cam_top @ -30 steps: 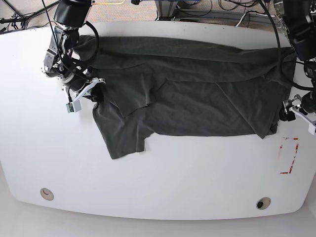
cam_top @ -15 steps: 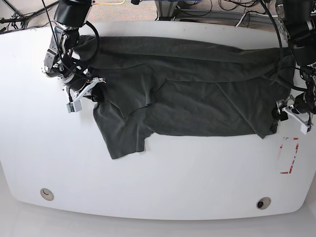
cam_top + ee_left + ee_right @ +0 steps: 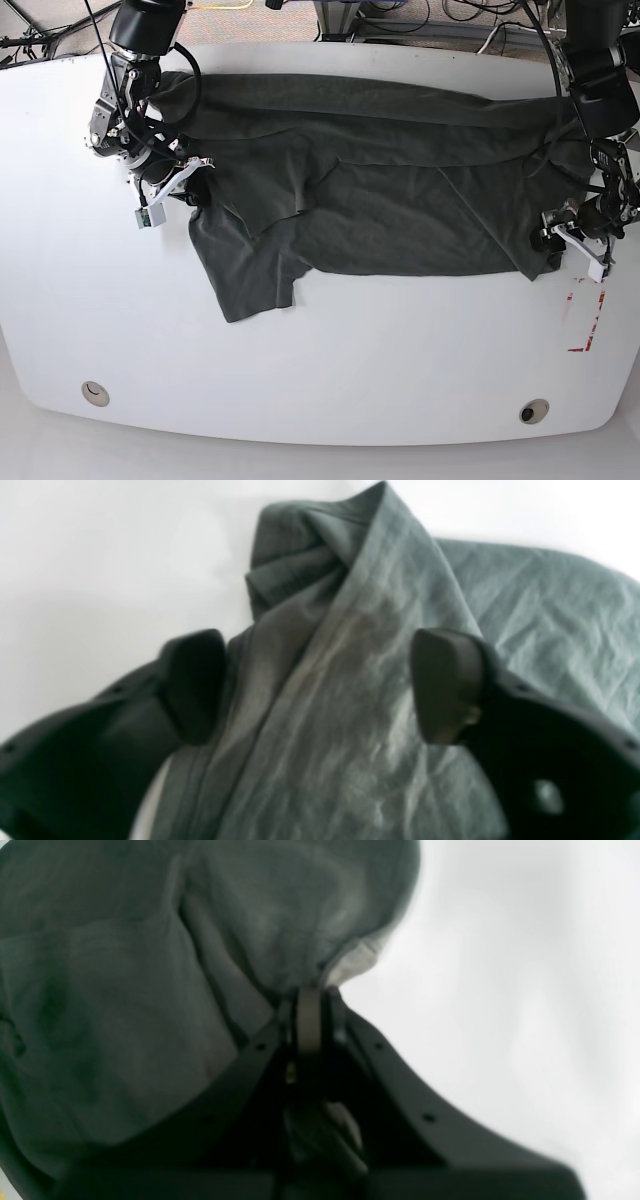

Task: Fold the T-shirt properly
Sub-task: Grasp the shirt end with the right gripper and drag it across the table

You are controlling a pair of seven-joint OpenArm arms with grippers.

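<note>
The dark grey T-shirt (image 3: pixel 380 190) lies spread across the far half of the white table (image 3: pixel 320 360), with one sleeve flap hanging toward the front left. My right gripper (image 3: pixel 188 186) is at the shirt's left edge. In the right wrist view it (image 3: pixel 310 995) is shut, pinching a fold of the T-shirt (image 3: pixel 125 1015). My left gripper (image 3: pixel 566 238) is at the shirt's lower right corner. In the left wrist view it (image 3: pixel 320 680) is open, its two fingers (image 3: pixel 445 685) standing on either side of a creased strip of the T-shirt (image 3: pixel 350 760).
A red-outlined rectangle (image 3: pixel 586 315) is marked on the table just in front of the left gripper. Two round holes (image 3: pixel 95 392) (image 3: pixel 533 411) sit near the front edge. Cables and stands (image 3: pixel 400 15) crowd the space behind the far edge.
My left gripper has moved inward from off the shirt's right edge onto its lower right corner. The right gripper and the shirt have stayed where they were.
</note>
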